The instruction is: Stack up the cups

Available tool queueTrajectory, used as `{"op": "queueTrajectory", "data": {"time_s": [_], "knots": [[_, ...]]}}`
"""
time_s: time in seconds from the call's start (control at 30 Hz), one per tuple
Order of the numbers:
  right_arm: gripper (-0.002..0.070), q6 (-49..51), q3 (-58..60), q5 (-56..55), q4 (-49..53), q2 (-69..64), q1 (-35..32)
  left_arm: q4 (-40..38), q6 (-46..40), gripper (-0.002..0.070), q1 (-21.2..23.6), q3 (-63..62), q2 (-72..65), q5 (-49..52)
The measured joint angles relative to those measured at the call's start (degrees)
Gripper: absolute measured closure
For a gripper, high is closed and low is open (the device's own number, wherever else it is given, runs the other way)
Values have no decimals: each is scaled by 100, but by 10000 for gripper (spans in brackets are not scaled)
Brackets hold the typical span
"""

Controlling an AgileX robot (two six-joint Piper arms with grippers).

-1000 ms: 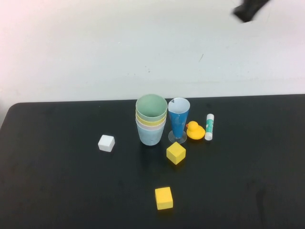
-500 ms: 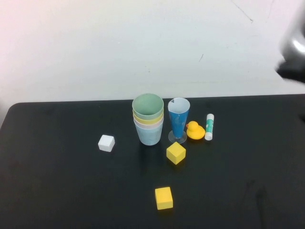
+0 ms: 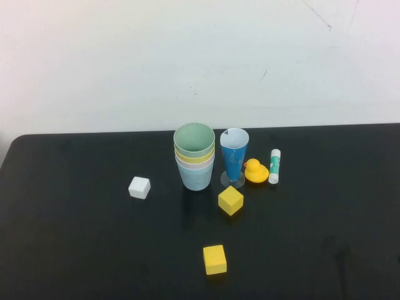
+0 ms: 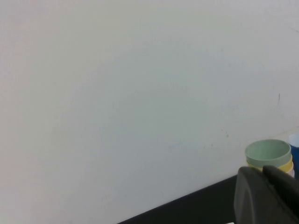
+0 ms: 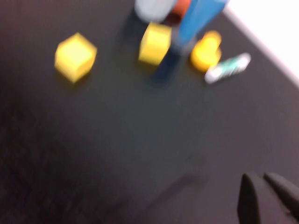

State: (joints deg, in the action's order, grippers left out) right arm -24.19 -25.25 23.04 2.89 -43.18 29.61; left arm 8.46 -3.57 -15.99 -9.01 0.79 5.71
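Left end effector (image 4: 268, 196) raised, fingers seemingly together; right end effector (image 5: 266, 198) likewise, over table.

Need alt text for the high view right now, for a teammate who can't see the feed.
Four pastel cups stand nested in one stack, mint green on top, mid-table beside a dark-blue cone glass, a rubber duck and a glue stick. In front lie a white cube and two yellow cubes. Neither gripper appears.
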Motion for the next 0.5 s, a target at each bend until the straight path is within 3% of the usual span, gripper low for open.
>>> {"op": "queueTrajectory", "data": {"time_s": [0.13,0.5], "knots": [[678,373,606,-14,0,524,0,-30,20,675,0,0,0,45],[679,536,635,364,0,973,0,-30,20,675,0,0,0,45]]}}
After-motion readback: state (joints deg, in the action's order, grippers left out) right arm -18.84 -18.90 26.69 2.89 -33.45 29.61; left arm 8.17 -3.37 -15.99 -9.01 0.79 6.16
